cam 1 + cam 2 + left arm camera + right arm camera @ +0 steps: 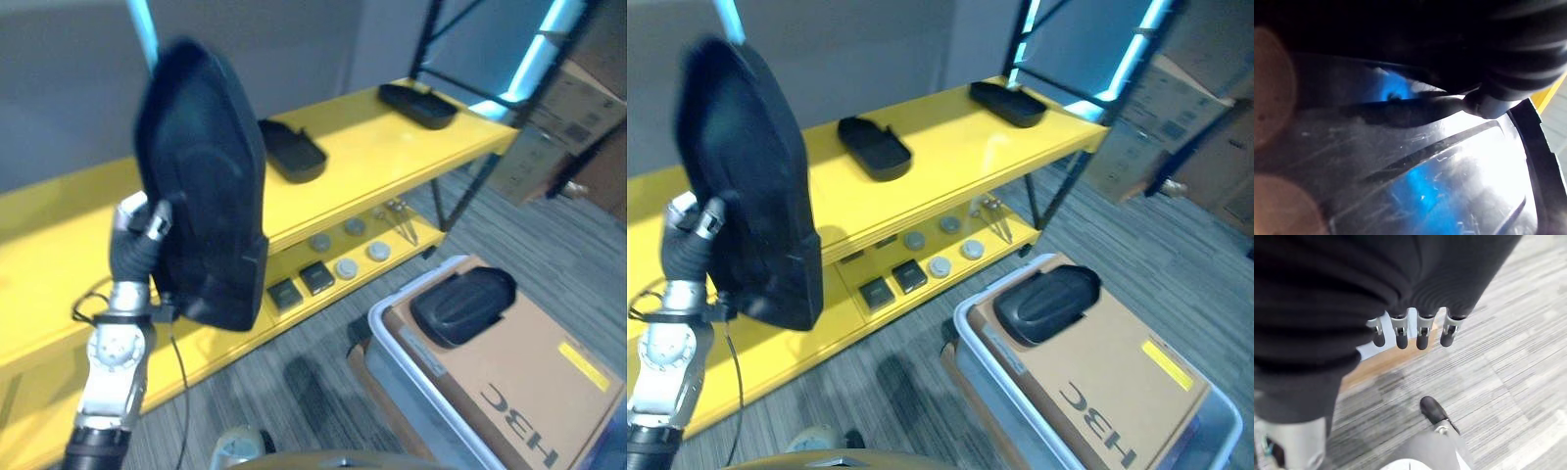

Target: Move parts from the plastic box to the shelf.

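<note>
Grey carpet runs under a long yellow shelf (411, 147) whose top deck already carries two black parts (291, 149), one mid-deck and one at the far right end. At the near right, one more part (462, 304) lies on cardboard inside the plastic box (397, 348). Raised at the left, the left hand (147, 227) holds a large black part (206, 181) upright over the shelf; its fingers are closed around the part's left edge, pinching it. The right hand (1418, 330) hangs over the carpet with fingers straight and empty. Placing well probably means tipping the part flat over bare deck left of the middle one, before letting go.
</note>
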Robot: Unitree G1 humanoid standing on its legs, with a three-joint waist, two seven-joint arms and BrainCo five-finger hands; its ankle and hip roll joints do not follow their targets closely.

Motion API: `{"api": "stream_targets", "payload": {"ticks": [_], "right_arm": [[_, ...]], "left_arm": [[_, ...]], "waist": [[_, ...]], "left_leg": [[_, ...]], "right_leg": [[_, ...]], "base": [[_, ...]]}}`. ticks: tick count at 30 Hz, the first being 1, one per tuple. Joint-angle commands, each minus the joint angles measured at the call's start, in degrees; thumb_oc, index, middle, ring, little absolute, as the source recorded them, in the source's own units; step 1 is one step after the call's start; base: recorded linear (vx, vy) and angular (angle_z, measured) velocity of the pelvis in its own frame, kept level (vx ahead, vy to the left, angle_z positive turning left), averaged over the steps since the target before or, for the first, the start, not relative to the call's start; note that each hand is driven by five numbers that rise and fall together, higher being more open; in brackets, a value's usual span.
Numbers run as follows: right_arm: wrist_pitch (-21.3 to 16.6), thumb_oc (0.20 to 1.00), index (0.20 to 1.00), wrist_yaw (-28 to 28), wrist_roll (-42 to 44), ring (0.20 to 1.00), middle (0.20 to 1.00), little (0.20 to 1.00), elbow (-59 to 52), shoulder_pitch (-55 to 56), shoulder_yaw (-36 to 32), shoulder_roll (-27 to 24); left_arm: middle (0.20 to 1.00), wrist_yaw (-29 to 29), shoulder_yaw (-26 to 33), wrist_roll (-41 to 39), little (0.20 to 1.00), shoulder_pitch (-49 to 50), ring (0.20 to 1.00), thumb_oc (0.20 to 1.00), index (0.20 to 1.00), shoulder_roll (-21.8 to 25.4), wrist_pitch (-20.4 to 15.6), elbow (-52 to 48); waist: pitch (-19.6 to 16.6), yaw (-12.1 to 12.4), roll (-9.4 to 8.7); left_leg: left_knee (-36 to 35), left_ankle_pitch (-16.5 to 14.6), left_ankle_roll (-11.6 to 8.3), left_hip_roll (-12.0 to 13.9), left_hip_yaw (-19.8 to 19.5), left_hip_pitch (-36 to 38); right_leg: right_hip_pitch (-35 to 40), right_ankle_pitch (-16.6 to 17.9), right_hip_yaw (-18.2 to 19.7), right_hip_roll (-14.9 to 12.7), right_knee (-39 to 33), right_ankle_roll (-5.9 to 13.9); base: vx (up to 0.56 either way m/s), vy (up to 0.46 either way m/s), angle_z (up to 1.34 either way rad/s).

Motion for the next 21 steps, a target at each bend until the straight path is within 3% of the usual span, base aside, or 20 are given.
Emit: {"api": "stream_targets", "payload": {"ticks": [1, 2, 3, 4, 5, 6, 7, 8, 9, 10, 12, 17, 19, 21], "right_arm": [[1.8, 1.0, 1.0, -1.0, -0.2, 1.0, 1.0, 1.0, 0.9, -0.6, 0.1, 1.8], [1.4, 1.0, 1.0, -0.7, -0.1, 1.0, 1.0, 1.0, 1.0, -0.5, -0.4, 1.8], [-1.3, 1.0, 1.0, -1.4, -2.5, 1.0, 1.0, 1.0, 0.3, -0.4, -1.5, 1.8], [-1.8, 1.0, 1.0, -1.8, -3.2, 1.0, 1.0, 1.0, 0.3, -0.4, -1.5, 1.9], [-2.8, 1.0, 1.0, -2.6, -2.5, 1.0, 1.0, 1.0, 0.3, -0.7, -0.9, 2.0], [-3.9, 1.0, 1.0, -3.3, -2.7, 1.0, 1.0, 1.0, 0.2, -1.0, -0.3, 2.3], [-4.1, 1.0, 1.0, -4.3, -1.6, 1.0, 1.0, 1.0, 0.1, -1.2, 0.2, 2.4], [-5.5, 1.0, 1.0, -5.7, -0.3, 1.0, 1.0, 1.0, -0.9, -2.7, 1.4, 2.5], [-5.7, 1.0, 1.0, -5.7, -0.4, 1.0, 1.0, 1.0, -1.0, -3.0, 1.5, 2.5], [-6.3, 1.0, 1.0, -5.0, 0.6, 1.0, 1.0, 1.0, -2.0, -5.0, 2.6, 2.2], [-5.6, 1.0, 1.0, -4.1, 1.2, 1.0, 1.0, 1.0, -2.9, -6.8, 3.7, 1.8], [-5.0, 1.0, 1.0, -0.5, 2.6, 1.0, 1.0, 1.0, -4.3, -9.1, 6.4, 1.8], [-2.8, 1.0, 1.0, 0.7, 0.9, 1.0, 1.0, 1.0, -4.8, -9.2, 6.8, 1.2], [-1.7, 1.0, 1.0, 0.8, -2.4, 1.0, 1.0, 1.0, -3.8, -8.6, 7.8, 0.8]], "left_arm": [[0.2, 1.2, 0.8, 3.7, 0.2, -6.9, 0.2, 0.2, 0.2, 3.6, 0.6, -5.1], [0.2, 1.4, 0.4, 3.8, 0.2, -7.6, 0.2, 0.2, 0.2, 4.0, 1.3, -5.4], [0.2, 2.4, -1.8, 4.4, 0.2, -10.5, 0.2, 0.2, 0.2, 6.5, 4.1, -6.0], [0.2, 2.6, -2.1, 4.5, 0.2, -10.7, 0.2, 0.2, 0.2, 6.6, 4.4, -5.8], [0.2, 2.4, -4.0, 3.2, 0.2, -11.5, 0.2, 0.2, 0.2, 7.3, 3.7, -5.1], [0.2, 2.8, -5.5, 2.0, 0.2, -12.3, 0.2, 0.2, 0.2, 7.8, 3.3, -3.9], [0.2, 2.4, -6.4, 1.1, 0.2, -12.6, 0.2, 0.2, 0.2, 7.8, 3.0, -3.5], [0.2, 2.5, -8.8, 1.1, 0.2, -13.6, 0.2, 0.2, 0.2, 7.3, 3.6, -3.1], [0.2, 2.6, -8.9, 1.2, 0.2, -13.7, 0.2, 0.2, 0.2, 7.3, 3.9, -3.1], [0.2, 2.1, -10.8, 0.2, 0.2, -14.3, 0.2, 0.2, 0.2, 6.5, 4.7, -3.5], [0.2, 1.7, -11.9, -0.8, 0.2, -14.4, 0.2, 0.2, 0.2, 5.5, 5.4, -4.6], [0.2, 2.8, -10.3, -2.8, 0.2, -10.0, 0.2, 0.2, 0.2, 3.5, 8.2, -5.5], [0.2, 2.4, -9.9, -3.4, 0.2, -8.6, 0.2, 0.2, 0.2, 2.4, 8.6, -5.6], [0.2, 1.7, -9.9, -4.9, 0.2, -8.5, 0.2, 0.2, 0.2, 1.8, 9.5, -4.3]], "waist": [[-0.7, -0.7, 4.1], [-0.7, -1.0, 4.37], [-0.3, -3.6, 6.13], [-0.2, -3.9, 6.17], [0.2, -5.4, 5.91], [0.2, -6.6, 6.04], [0.2, -7.2, 5.92], [-0.2, -8.3, 5.64], [-0.3, -8.4, 5.66], [-0.9, -8.8, 4.8], [-1.6, -8.8, 4.12], [-2.0, -6.7, 2.6], [-1.1, -6.0, 2.3], [0.3, -4.9, 1.68]], "left_leg": [[-8.4, 6.4, -6.84, 2.4, -3.6, 4.6], [-9.2, 6.4, -6.32, 1.8, -4.2, 4.9], [-13.3, 6.6, -4.33, 0.1, -7.5, 7.3], [-13.6, 6.6, -4.12, -0.2, -7.8, 7.5], [-14.0, 6.1, -3.97, -0.7, -10.4, 7.3], [-14.1, 7.3, -3.75, -0.2, -11.1, 6.4], [-14.1, 7.3, -3.91, -0.3, -12.7, 6.3], [-14.1, 7.5, -4.81, 0.1, -16.7, 6.5], [-14.1, 7.7, -4.91, 0.3, -17.0, 6.3], [-14.1, 6.6, -5.27, 0.0, -20.7, 6.4], [-14.1, 5.8, -5.23, -0.2, -24.1, 6.9], [-10.2, 5.3, -6.68, 0.3, -25.1, 7.1], [-0.6, 9.2, -8.39, 1.0, -24.8, 2.4], [8.6, 13.2, -9.91, 1.7, -27.5, -5.6]], "right_leg": [[-3.7, 4.1, 1.0, 4.0, 2.8, 1.35], [-4.4, 4.5, 1.3, 3.0, 5.1, 1.85], [-9.9, 6.9, 6.9, -0.5, 19.0, 4.11], [-10.8, 7.0, 7.9, -1.0, 20.5, 4.47], [-13.8, 7.3, 13.5, 1.0, 20.2, 4.76], [-15.8, 8.3, 14.8, 2.9, 18.8, 3.36], [-16.8, 8.4, 16.9, 3.8, 17.0, 3.23], [-17.1, 7.9, 20.8, 5.4, 9.5, 2.61], [-17.1, 8.1, 21.0, 5.7, 8.5, 2.41], [-16.4, 8.9, 24.9, 6.9, -0.8, 2.74], [-15.8, 10.2, 29.2, 7.7, -5.5, 3.42], [-11.4, 8.2, 30.1, 9.4, -7.6, 1.51], [-10.1, 7.6, 29.8, 10.0, -8.0, 0.08], [-8.4, 6.9, 30.4, 10.7, -8.4, -1.23]], "base": [[0.05, 0.163, 0.4], [0.2, 0.398, 0.34], [0.18, 0.348, 0.3], [0.17, 0.247, 0.46], [-0.02, -0.061, 0.89], [-0.01, -0.139, 1.18], [0.1, -0.254, 1.89], [0.15, -0.231, 1.69], [0.29, -0.414, 2.4], [0.23, -0.341, 1.57], [0.23, -0.343, 1.02], [0.16, -0.262, 0.93], [0.04, -0.121, 0.19], [0.02, -0.097, 0.12]]}}
